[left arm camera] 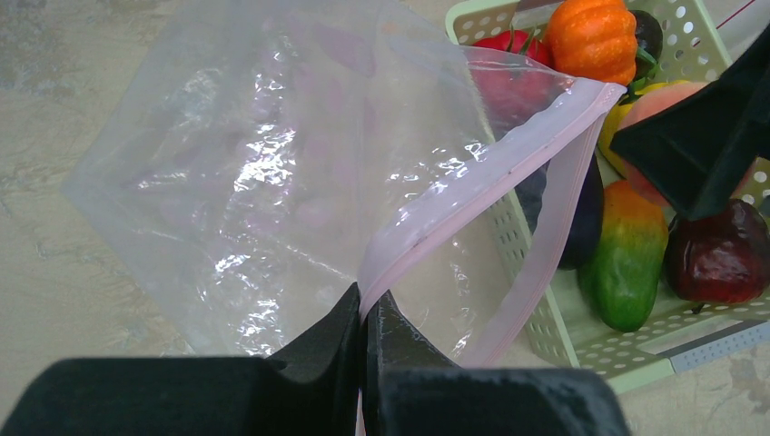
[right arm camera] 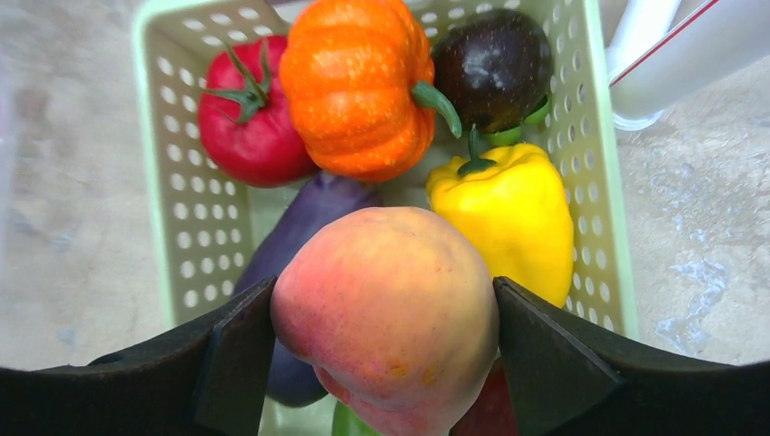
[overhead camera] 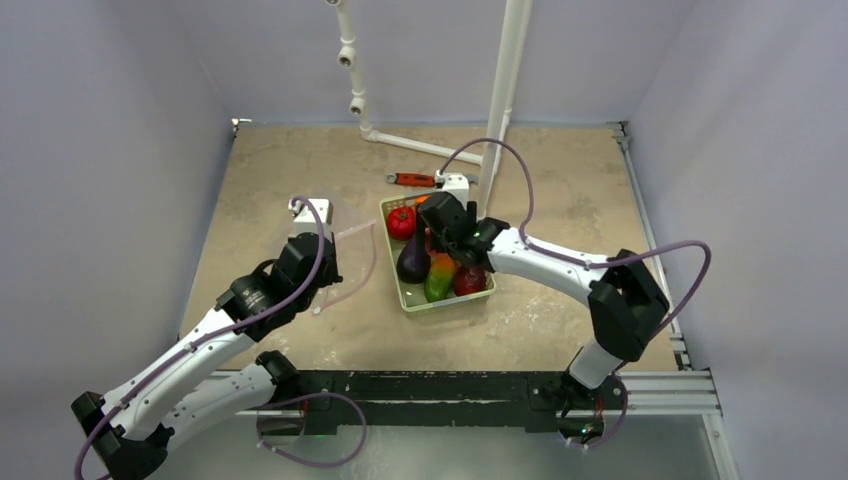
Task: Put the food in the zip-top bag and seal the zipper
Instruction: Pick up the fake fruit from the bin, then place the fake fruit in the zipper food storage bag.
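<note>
Right wrist, right end effector (right arm camera: 384,345) clamped on peach (right arm camera: 381,282), left end effector (left arm camera: 366,309) pinching zipper (left arm camera: 490,168).

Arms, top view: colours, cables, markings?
Left arm and right arm: white links, black joint housings, black wedge-shaped jaws. A mauve cable loops loosely along each. A small green light glows near the right wrist. No readable markings.

The peach (right arm camera: 386,309) hides part of the purple eggplant (right arm camera: 313,213) beneath it.
</note>
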You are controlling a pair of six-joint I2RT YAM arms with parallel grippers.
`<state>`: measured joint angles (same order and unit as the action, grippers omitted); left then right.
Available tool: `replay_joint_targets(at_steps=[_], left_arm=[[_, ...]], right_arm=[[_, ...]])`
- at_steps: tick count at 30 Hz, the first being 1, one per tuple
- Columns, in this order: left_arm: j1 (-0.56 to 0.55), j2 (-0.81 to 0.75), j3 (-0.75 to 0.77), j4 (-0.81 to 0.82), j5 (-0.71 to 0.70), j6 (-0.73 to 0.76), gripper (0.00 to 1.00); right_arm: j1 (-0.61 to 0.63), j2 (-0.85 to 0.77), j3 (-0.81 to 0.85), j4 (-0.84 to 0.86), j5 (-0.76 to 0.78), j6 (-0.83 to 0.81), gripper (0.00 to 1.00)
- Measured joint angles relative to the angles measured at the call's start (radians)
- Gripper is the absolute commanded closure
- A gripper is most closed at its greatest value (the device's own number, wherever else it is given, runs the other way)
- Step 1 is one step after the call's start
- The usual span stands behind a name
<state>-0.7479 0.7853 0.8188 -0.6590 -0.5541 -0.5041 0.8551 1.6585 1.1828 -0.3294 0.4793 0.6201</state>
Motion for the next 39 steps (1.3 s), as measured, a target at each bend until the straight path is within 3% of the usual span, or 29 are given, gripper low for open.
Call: replay_joint_targets(at_steps=[8,14,20,27,39], left_arm=[[0.0,0.0,0.0,0.0,0.0,0.0,1.0],[0.001,0.0,0.0,0.0,0.0,0.0,1.0],[0.002,0.0,0.0,0.001,0.001,0.0,1.0],[0.002,0.0,0.0,0.007,0.004,0.001,1.0],[0.008,0.0,0.0,0.014,0.035,0.018,1.0]], right_arm=[[0.011,-0.17,-0.006,0.039,-0.076,-0.019,0.52],[0.089,-0.246,-0.034,0.115,-0.161,-0.047,0.53],[0.188,-0.257,-0.065,0.205,-0.284,-0.08,0.53],[0.2,-0.275,-0.086,0.301,-0.393,-0.105,0.53],[0.214,-0.206,-0.081,0.41,-0.445,-0.114,0.52]])
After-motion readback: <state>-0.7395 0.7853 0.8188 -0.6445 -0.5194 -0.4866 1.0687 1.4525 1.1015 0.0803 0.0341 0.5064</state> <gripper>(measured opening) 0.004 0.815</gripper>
